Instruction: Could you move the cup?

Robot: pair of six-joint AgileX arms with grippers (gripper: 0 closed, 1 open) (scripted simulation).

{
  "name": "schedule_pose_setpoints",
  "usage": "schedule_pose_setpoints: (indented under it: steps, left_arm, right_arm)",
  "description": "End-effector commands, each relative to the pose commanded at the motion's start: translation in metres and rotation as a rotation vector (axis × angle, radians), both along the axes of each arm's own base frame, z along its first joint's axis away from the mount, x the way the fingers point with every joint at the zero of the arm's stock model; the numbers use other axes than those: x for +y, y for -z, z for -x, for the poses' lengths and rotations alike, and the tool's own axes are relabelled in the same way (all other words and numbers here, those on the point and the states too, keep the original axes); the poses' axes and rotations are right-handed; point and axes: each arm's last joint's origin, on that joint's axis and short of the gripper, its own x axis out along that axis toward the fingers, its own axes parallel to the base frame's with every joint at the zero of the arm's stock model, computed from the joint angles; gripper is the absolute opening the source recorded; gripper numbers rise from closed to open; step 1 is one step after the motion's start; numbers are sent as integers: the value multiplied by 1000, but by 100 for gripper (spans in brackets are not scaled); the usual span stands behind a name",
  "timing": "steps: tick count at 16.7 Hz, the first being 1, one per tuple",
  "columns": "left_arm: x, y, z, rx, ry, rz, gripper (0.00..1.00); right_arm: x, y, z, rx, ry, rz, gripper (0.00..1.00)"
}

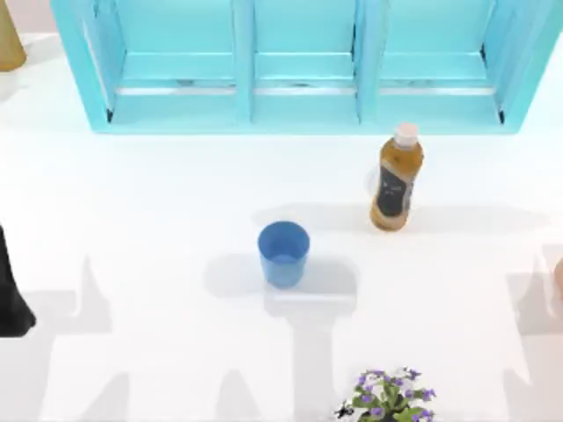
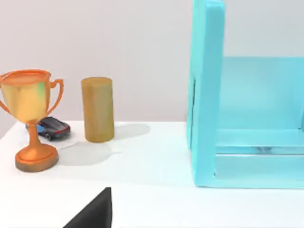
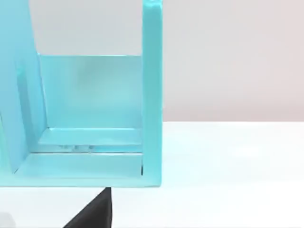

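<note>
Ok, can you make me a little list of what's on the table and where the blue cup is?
cup: blue cup, upright, open, near the table's middle, nothing touching it
bottle: amber bottle with white cap, upright, behind the cup toward the right, apart from it
shelf: light blue shelf with three compartments along the back edge
flowers: purple and white flowers at the front edge
back left corner: trophy, tan cylinder, small toy car
left arm: dark part at the table's left edge, far from the cup
cup moved yet: not gripped

the cup (image 1: 283, 253) was plain blue, the bottle (image 1: 397, 179) amber with a white cap, the shelf (image 1: 299, 105) turquoise.
</note>
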Motion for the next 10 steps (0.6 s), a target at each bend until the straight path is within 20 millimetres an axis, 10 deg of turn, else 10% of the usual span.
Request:
schedule_pose_setpoints:
  steps: [5, 10]
  left_arm:
    - [-2, -12, 0, 40, 25, 32, 100]
    - [-14, -74, -12, 211, 120, 147, 100]
  right_arm:
    - [0, 0, 0, 0, 0, 0, 100]
    - [0, 0, 0, 0, 0, 0, 100]
